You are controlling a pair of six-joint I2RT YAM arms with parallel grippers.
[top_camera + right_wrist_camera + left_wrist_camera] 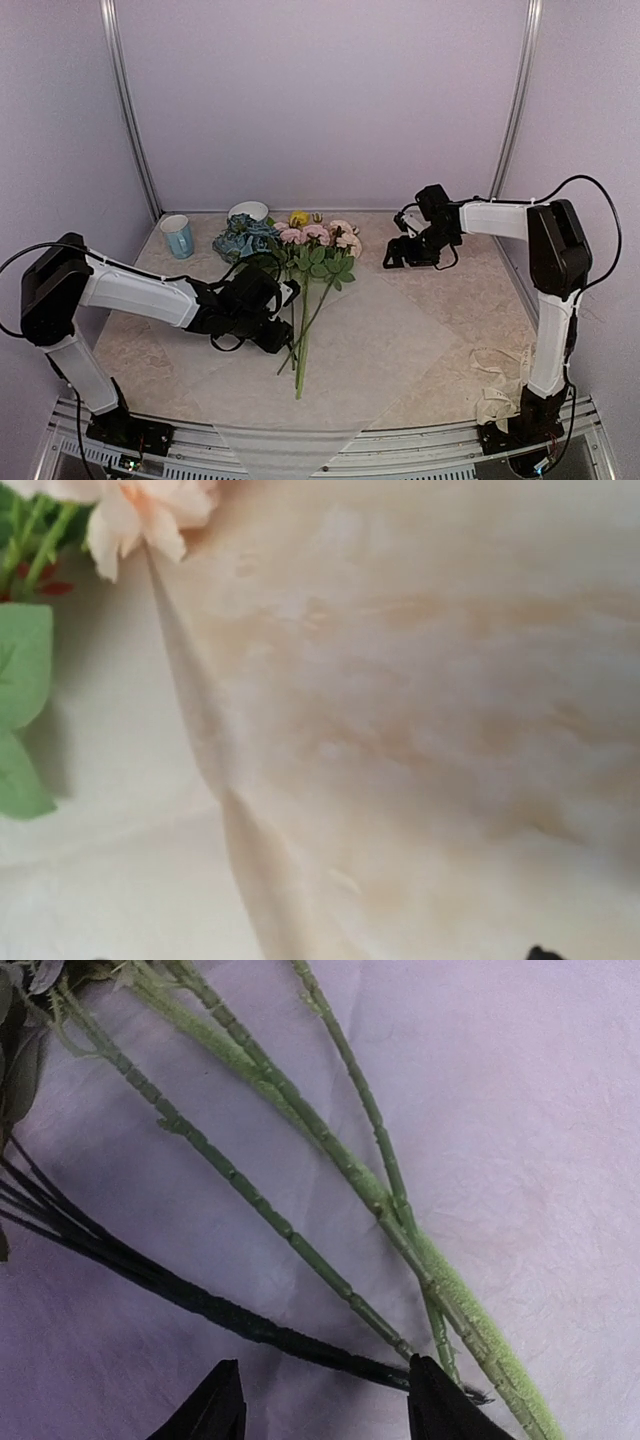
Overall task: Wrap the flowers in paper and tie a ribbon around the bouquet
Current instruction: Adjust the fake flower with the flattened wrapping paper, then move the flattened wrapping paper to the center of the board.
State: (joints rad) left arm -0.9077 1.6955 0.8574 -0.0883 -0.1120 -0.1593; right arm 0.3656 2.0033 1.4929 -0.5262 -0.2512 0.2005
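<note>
While both arms hang low over the table, one bunch of flowers lies on the single sheet of paper, heads toward the back wall and stalks pointing to the near edge. The left gripper sits over the stalk ends, its two fingers apart. Four light green stalks and one dark bundle cross just ahead, none clamped. The right gripper is by the sheet's far edge, just right of the blooms, jaws spread wide and holding nothing. One ribbon lies crumpled near the right arm's base, well apart from the flowers. One blue mug and one white bowl stand at the back left.
</note>
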